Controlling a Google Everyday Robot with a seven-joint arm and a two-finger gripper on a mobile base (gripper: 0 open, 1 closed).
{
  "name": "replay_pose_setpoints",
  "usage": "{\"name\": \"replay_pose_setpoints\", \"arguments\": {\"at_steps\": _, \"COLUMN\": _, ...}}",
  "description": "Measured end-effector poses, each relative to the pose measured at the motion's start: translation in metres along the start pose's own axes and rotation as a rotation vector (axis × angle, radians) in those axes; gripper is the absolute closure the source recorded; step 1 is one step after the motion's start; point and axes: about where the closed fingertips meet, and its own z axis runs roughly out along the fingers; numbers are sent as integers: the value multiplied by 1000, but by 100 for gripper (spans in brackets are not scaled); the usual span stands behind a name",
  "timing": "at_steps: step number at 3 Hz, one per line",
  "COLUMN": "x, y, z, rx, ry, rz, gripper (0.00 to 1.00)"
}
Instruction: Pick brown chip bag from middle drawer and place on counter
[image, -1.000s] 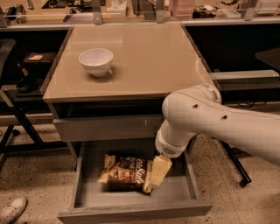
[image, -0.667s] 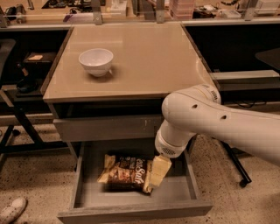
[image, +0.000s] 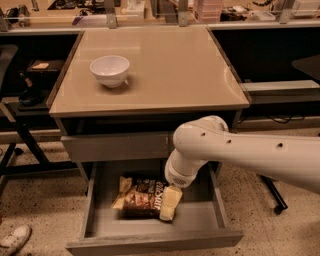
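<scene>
The brown chip bag (image: 141, 195) lies flat on the floor of the open middle drawer (image: 150, 235), left of centre, with pale yellow ends. My gripper (image: 170, 202) reaches down into the drawer from the white arm (image: 240, 152) and sits at the bag's right end, touching or just above it. The arm's wrist hides part of the drawer's back. The beige counter (image: 175, 70) tops the cabinet above the drawer.
A white bowl (image: 110, 70) stands on the counter's left. A closed grey drawer front (image: 117, 146) sits above the open drawer. A cluttered bench (image: 150, 10) runs behind. A black stand (image: 20, 135) is at left, and a shoe (image: 15, 237) lies on the floor.
The arm and gripper have shifted slightly left and down toward the bag's right end. The bag, the drawer and the bowl have not moved.
</scene>
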Motion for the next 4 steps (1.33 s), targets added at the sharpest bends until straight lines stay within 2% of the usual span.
{"name": "replay_pose_setpoints", "arguments": {"at_steps": 1, "x": -3, "y": -14, "z": 53, "rx": -46, "ry": -18, "rz": 0, "gripper": 0}}
{"name": "replay_pose_setpoints", "arguments": {"at_steps": 2, "x": -5, "y": -23, "z": 92, "rx": -83, "ry": -27, "rz": 31, "gripper": 0}}
{"name": "replay_pose_setpoints", "arguments": {"at_steps": 3, "x": -4, "y": -22, "z": 98, "rx": -94, "ry": -26, "rz": 33, "gripper": 0}}
{"name": "replay_pose_setpoints", "arguments": {"at_steps": 4, "x": -7, "y": -27, "z": 117, "rx": -89, "ry": -58, "rz": 37, "gripper": 0}}
